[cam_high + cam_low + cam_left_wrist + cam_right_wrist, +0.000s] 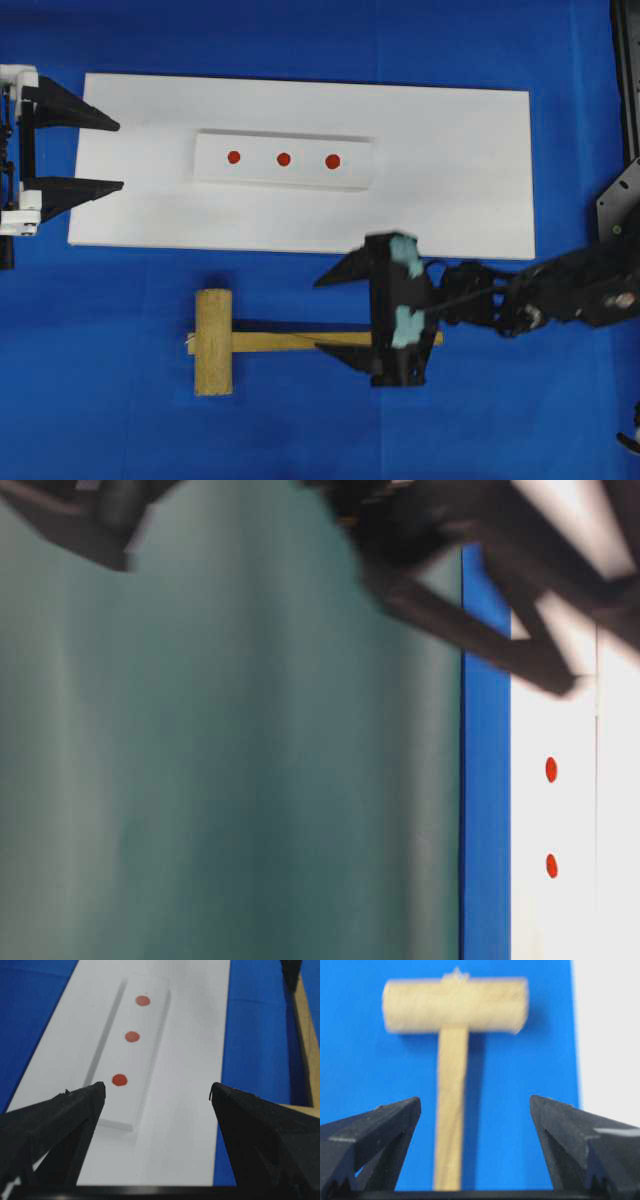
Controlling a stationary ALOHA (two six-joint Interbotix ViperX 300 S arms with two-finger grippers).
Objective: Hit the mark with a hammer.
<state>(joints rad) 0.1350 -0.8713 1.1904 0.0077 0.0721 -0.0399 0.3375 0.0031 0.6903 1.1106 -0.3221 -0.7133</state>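
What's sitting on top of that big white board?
On the white board lies a smaller raised white strip bearing three red dots in a row. The rest of the board looks bare. What lies beneath the strip is covered and can't be seen.

Seen from overhead, a flat board [450,170] lies across the upper middle of the table [100,400]; a raised strip [283,160] sits on the board, bearing three marks [283,159] in a row; the hammer [215,341] lies below the board, head left, handle pointing right; the right gripper [345,315] straddles the handle; the left gripper [110,155] sits at the board's left edge.
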